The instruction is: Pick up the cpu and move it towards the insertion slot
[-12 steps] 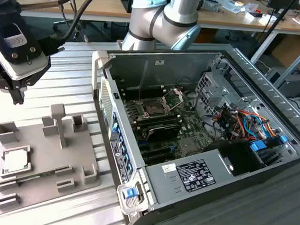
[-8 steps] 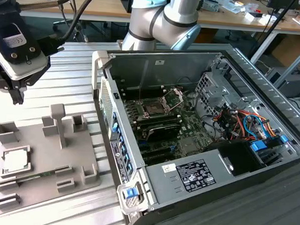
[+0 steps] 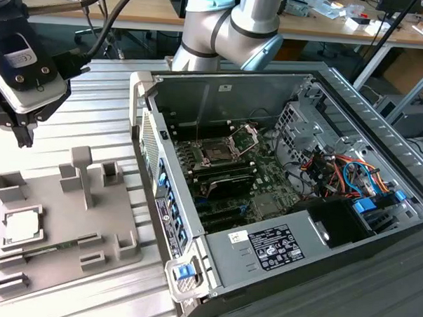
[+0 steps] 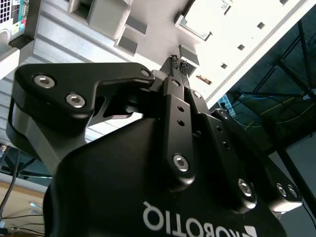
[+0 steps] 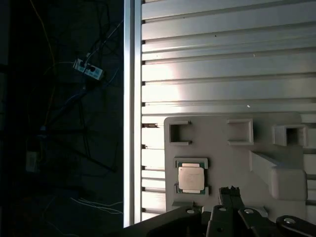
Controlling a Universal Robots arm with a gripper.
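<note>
The cpu is a small square chip with a pale metal top. It lies flat in a recess at the exterior view's left end of a grey fixture plate. My gripper hangs above and behind it, clear of the plate. In the first wrist view the cpu sits just beside my gripper. In the second wrist view the gripper has its fingertips pressed together, shut with nothing between them. The insertion slot, with its raised metal bracket, sits inside the open computer case, near the exterior view's middle.
The grey fixture plate carries upright posts and a green memory stick. The open case's near wall stands between the plate and the slot. The ribbed metal table ends at an edge. Cables and drive bays fill the case's far side.
</note>
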